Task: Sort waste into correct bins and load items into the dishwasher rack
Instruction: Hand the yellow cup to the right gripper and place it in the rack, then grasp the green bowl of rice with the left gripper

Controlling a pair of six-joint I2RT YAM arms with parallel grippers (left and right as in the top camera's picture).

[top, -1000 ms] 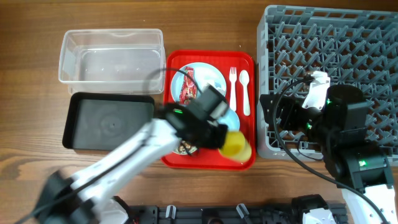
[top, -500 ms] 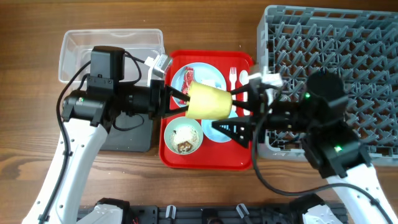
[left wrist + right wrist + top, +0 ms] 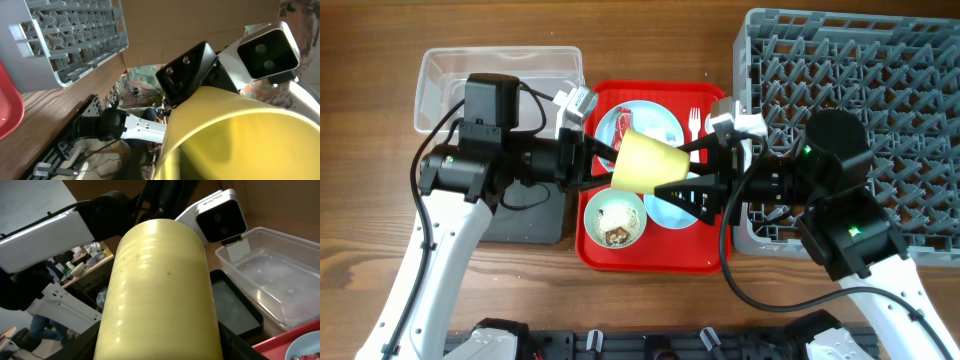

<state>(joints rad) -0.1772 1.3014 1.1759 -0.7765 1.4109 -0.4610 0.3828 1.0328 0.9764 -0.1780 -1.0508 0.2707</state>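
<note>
yellow cup (image 3: 648,160): in the air above the red tray (image 3: 692,252), lying sideways between both arms
left pincer (image 3: 605,160): letting go of the cup's open end
right pincer (image 3: 682,170): fingers either side of the cup; cannot tell whether they press it

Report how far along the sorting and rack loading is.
Nothing looks done: the rack and clear tub show nothing inside. In hand: the yellow cup, the left gripper letting go of it, the right gripper's fingers either side of it, though whether they press it cannot be told. Left: plate, fork and pale green bowl on the red tray.
</note>
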